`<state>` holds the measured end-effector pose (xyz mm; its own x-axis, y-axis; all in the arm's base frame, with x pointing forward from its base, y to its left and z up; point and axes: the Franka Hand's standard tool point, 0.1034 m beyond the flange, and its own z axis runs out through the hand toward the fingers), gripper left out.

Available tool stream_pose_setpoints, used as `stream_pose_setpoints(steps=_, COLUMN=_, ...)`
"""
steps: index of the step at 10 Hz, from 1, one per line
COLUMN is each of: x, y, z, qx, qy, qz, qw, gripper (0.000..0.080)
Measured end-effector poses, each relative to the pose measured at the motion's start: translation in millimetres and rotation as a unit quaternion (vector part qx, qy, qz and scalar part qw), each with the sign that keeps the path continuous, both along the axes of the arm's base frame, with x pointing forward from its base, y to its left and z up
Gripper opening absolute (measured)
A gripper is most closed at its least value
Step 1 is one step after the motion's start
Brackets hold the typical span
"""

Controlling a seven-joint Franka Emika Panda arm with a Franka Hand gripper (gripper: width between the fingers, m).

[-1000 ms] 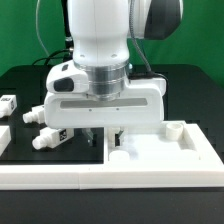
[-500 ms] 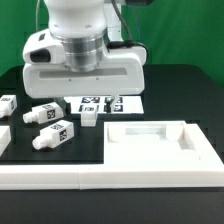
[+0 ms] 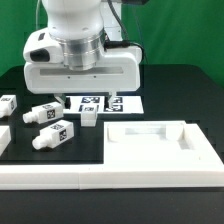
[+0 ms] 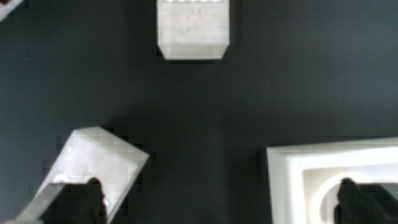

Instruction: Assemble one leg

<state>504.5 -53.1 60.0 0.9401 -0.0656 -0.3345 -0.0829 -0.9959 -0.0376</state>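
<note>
Several white legs with black-and-white tags lie on the black table at the exterior view's left: one (image 3: 9, 103) at the edge, one (image 3: 43, 115) and one (image 3: 55, 134) nearer the front. A white leg (image 3: 88, 116) lies end-on behind my gripper (image 3: 88, 97). The gripper hangs above the table, open and empty. In the wrist view its gripper (image 4: 222, 205) shows dark fingertips (image 4: 80, 205) far apart, with a white leg (image 4: 194, 30) ahead and another white leg (image 4: 98, 165) beside one finger.
The marker board (image 3: 100, 101) lies behind the end-on leg. A white walled frame (image 3: 150, 140) lies at the exterior view's right, and its corner shows in the wrist view (image 4: 338, 175). A white rail (image 3: 60, 176) runs along the front.
One second ago the gripper was low at the white frame; it has risen and moved toward the exterior view's left. It has hardly moved in the last half second.
</note>
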Motion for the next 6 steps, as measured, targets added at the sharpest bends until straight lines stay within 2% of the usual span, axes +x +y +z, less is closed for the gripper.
stream_pose_setpoints(steps=1, x=-11.2, y=2.5, z=-2.1, qx=0.004, qy=0.027, qz=-0.003, qw=1.0, gripper=0.0649)
stream_pose_setpoints(steps=3, x=-40.7, y=10.8, z=-3.6, qx=0.015, qy=0.131, qz=-0.015, qw=0.991, gripper=0.0649)
stream_pose_setpoints(steps=4, x=-49.7, y=12.7, z=-9.3, qx=0.02, qy=0.174, qz=-0.015, qw=0.984, gripper=0.0649)
stream_pose_setpoints(steps=6, x=-52.4, y=13.1, z=-13.9, qx=0.027, qy=0.232, qz=-0.013, qw=0.972, gripper=0.0649)
